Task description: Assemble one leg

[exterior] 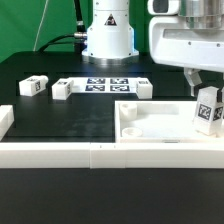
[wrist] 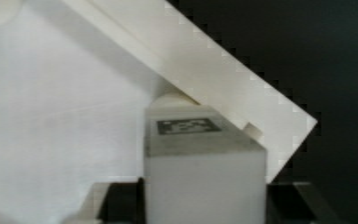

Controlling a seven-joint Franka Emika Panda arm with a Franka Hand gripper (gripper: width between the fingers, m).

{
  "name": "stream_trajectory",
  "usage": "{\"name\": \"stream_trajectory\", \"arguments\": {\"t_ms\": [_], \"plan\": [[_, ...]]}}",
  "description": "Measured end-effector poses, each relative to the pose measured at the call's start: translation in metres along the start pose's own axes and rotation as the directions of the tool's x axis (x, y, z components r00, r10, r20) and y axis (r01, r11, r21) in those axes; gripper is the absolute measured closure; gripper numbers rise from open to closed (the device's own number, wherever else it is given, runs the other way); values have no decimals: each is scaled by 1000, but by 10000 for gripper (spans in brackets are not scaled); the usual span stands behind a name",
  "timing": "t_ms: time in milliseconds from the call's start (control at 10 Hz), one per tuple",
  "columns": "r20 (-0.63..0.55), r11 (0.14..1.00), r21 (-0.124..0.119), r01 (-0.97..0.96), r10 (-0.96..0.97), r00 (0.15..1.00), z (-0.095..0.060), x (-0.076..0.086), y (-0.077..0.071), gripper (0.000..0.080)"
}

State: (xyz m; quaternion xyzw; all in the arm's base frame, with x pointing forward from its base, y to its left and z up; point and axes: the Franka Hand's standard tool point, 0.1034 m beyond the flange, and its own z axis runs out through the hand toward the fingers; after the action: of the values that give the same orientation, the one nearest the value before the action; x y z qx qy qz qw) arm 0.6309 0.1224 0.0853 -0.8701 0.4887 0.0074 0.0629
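My gripper point(exterior: 203, 90) is shut on a white stubby leg point(exterior: 208, 112) with a tag on its face. It holds the leg upright over the corner of the large white recessed panel point(exterior: 150, 122) at the exterior view's right. In the wrist view the leg point(wrist: 202, 150) fills the gap between my dark fingers point(wrist: 123, 200), with the panel point(wrist: 69, 100) and its corner edge behind it. Whether the leg touches the panel I cannot tell. Three more legs lie on the black table: one point(exterior: 33, 87), another point(exterior: 63, 89) and a third point(exterior: 143, 88).
The marker board point(exterior: 105, 84) lies in front of the robot base point(exterior: 107, 35). A long white border rail point(exterior: 60, 153) runs along the table's front, and another rail piece point(exterior: 5, 122) stands at the exterior view's left.
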Motion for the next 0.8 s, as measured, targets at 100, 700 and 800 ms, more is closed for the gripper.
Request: {"name": "stream_trajectory", "arguments": {"t_ms": [100,700,800], "plan": [[-12,995,8,-103,103,995,0,-1,0,499],[0,978,18,-208,208,978,-1,1,-2,191],[-6,997,10,-80,80,997,0,2,-1,191]]}}
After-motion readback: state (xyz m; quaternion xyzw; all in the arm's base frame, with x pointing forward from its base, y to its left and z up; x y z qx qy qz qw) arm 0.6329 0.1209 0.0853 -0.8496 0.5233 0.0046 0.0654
